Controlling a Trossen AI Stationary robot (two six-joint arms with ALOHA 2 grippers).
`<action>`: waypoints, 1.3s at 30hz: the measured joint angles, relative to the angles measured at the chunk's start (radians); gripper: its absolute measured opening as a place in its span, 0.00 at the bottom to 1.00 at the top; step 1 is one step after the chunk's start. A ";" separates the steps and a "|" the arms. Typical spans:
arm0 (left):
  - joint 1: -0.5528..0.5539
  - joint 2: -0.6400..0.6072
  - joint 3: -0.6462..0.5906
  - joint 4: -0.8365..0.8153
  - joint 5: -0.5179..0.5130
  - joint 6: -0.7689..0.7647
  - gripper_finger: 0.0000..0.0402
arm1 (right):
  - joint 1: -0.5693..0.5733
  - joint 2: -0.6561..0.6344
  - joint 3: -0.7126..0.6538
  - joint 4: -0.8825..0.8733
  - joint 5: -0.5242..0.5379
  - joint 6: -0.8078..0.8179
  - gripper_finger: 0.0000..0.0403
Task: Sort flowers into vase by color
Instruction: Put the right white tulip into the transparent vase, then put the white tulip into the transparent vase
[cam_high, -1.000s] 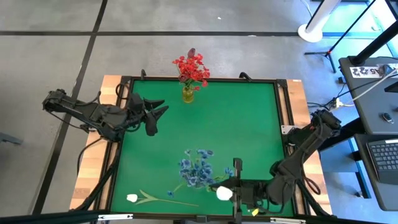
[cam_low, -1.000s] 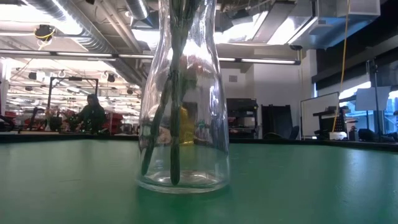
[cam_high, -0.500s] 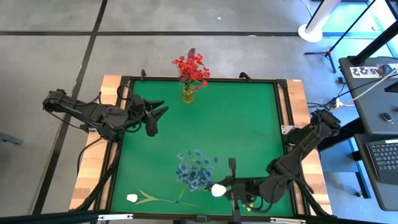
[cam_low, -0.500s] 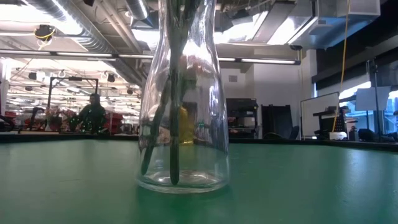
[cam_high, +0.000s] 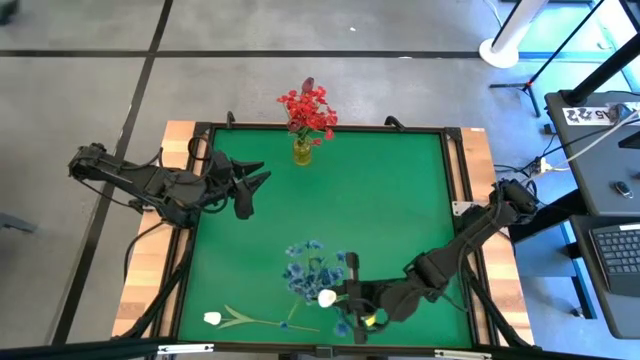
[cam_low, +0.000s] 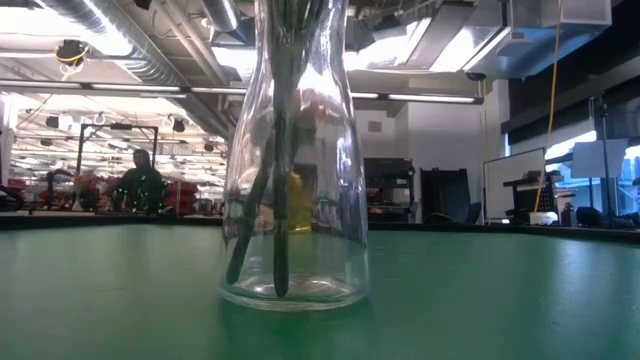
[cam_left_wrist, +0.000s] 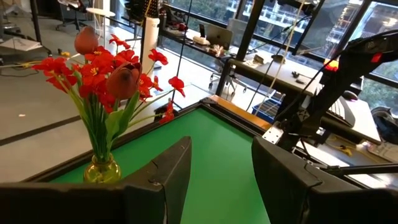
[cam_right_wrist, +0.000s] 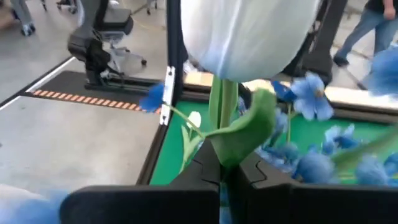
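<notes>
Two arms share the table (cam_high: 400, 200). My right hand (cam_high: 345, 297) grips a white tulip (cam_high: 327, 298) by its stem over the blue sprays (cam_high: 315, 272). My left hand (cam_high: 252, 180), fingers apart, waits nearer the red-filled vase (cam_high: 302, 150).

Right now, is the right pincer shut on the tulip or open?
Shut on it: the right pincer clamps the white tulip by its green stem.

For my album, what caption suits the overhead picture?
Right claw carries a white tulip over blue flowers; red flowers fill the vase.
</notes>
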 joint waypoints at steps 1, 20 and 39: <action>0.000 0.000 0.000 0.000 0.000 0.000 0.41 | -0.007 0.005 0.000 -0.008 -0.003 0.013 0.00; 0.000 0.000 0.000 -0.001 0.000 0.003 0.41 | -0.021 -0.008 0.000 -0.067 -0.185 0.100 0.55; 0.000 0.000 0.000 0.004 0.062 0.000 0.41 | -0.020 -0.202 0.000 -0.092 -0.167 0.040 0.86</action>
